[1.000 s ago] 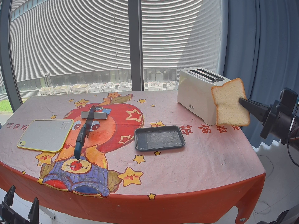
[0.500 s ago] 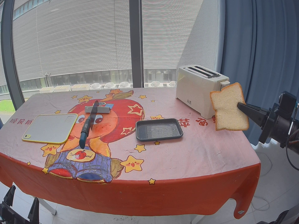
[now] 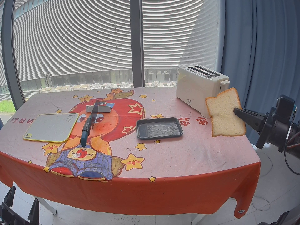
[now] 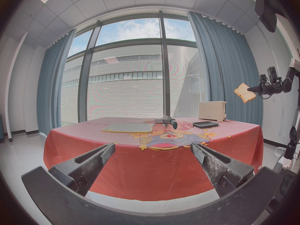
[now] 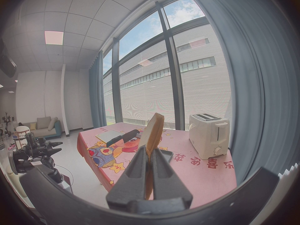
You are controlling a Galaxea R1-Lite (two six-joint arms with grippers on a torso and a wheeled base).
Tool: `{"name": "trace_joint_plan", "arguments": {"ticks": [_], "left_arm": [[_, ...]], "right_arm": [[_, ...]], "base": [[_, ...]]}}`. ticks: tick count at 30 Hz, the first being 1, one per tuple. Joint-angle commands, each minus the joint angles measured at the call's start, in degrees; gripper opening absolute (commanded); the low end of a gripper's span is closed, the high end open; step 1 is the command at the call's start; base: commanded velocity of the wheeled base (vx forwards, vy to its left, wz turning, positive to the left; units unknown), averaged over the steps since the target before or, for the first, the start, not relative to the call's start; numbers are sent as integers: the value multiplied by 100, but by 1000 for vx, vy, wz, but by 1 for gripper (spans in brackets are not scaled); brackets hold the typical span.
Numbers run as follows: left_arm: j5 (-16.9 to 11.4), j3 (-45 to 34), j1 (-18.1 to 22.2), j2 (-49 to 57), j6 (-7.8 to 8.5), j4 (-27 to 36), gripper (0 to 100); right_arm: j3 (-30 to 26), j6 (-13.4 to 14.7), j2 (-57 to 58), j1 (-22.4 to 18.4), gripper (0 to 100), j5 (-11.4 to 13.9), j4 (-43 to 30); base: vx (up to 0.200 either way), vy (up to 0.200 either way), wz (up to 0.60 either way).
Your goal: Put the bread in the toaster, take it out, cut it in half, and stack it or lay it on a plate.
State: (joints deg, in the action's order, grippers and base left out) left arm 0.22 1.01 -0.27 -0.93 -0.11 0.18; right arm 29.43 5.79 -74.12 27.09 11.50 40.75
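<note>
As right hand (image 3: pixel 237 111) grips bread (image 3: pixel 222 116), toaster (image 3: pixel 195 89) stands nearby.

A pink, orange-edged tablecloth (image 3: pixel 193 160) printed with a cartoon apple lies before a tall window (image 3: pixel 78 32); a blue curtain (image 3: pixel 259 47) hangs at its right.

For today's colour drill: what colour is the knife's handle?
The handle is dark blue; best in head view.

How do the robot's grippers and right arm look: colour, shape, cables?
Both are matt black. The left gripper has two long wedge-shaped fingers with grainy inner faces, on a wide bar. The right gripper has the same tapering fingers. The right arm is black and blocky at the wrist, with a thin black cable looping under it.
</note>
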Motion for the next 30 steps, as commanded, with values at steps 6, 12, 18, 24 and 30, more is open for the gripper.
{"name": "trace_joint_plan", "arguments": {"ticks": [6, 12, 18, 24, 30], "left_arm": [[4, -92, 0, 93, 2, -1, 100], [4, -92, 0, 93, -7, -1, 100], [4, -92, 0, 93, -7, -1, 100], [4, -92, 0, 93, 2, -1, 100], [4, -92, 0, 93, 11, -1, 100]], "right_arm": [[19, -25, -15, 60, 0, 2, 12], [63, -8, 20, 183, 0, 2, 12], [54, -8, 20, 209, 0, 2, 12], [54, -8, -15, 218, 0, 2, 12], [63, -8, 3, 244, 0, 2, 12]], "base": [[0, 0, 0], [0, 100, 0], [0, 200, 0], [0, 200, 0], [0, 200, 0]]}}
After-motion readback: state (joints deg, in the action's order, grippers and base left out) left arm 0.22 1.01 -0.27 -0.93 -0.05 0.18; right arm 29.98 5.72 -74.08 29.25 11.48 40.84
